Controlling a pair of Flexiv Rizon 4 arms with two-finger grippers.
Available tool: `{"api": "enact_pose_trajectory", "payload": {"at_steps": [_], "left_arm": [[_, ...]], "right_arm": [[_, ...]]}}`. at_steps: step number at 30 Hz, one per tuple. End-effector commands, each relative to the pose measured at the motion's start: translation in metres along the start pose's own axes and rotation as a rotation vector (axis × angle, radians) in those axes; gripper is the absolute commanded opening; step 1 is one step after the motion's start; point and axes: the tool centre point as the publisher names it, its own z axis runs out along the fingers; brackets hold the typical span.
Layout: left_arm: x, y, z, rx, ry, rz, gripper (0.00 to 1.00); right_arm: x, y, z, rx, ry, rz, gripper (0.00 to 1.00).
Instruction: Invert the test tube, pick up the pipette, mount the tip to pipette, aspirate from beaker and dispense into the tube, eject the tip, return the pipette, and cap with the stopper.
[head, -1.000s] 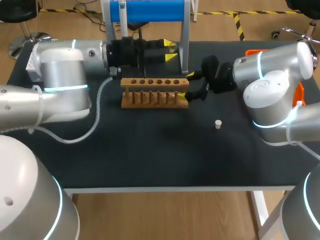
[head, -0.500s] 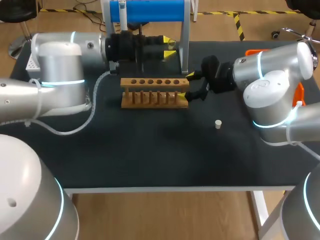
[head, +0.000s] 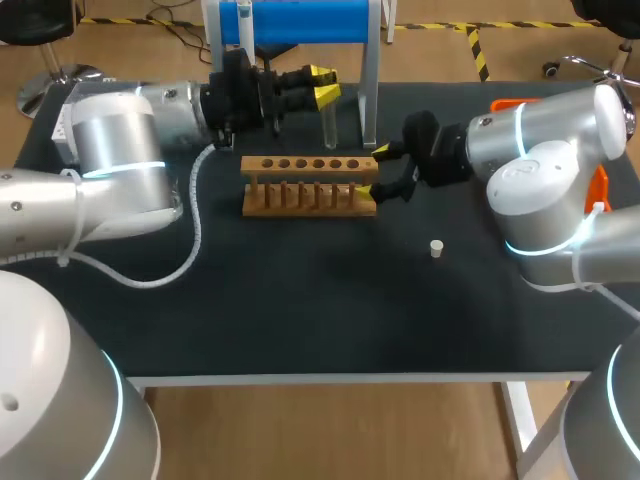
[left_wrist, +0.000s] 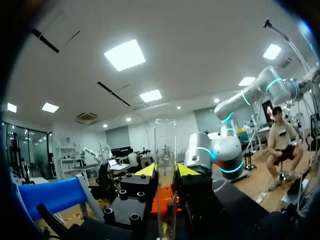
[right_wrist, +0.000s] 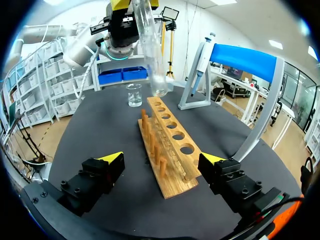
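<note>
Jaws of left gripper (head: 322, 84) clamp the tube (head: 328, 122) upright, its round end down, near the rack (head: 308, 185). Right gripper (head: 377, 170) jaws gape, the rack's end between them, untouched. Stopper (head: 436, 247) lies apart, beside it.

Clear test tube (head: 327, 122), brown rack (head: 310, 186), blue stand (head: 300, 20)

Head camera looks down from behind; low right-wrist camera shares its rack (head: 308, 185); left-wrist camera looks up along the test tube (left_wrist: 165, 160).
</note>
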Motion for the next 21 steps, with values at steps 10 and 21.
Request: {"api": "enact_pose_trajectory", "payload": {"at_steps": [10,21], "left_arm": [[-0.016,0.007,-0.005,-0.033,-0.007,-0.190,0.00],[-0.021,0.008,-0.007,-0.032,0.003,-0.191,0.00]], "right_arm": [[0.000,0.000,-0.001,0.000,0.001,0.000,1.00],[0.000,0.000,-0.001,0.000,0.001,0.000,1.00]]}}
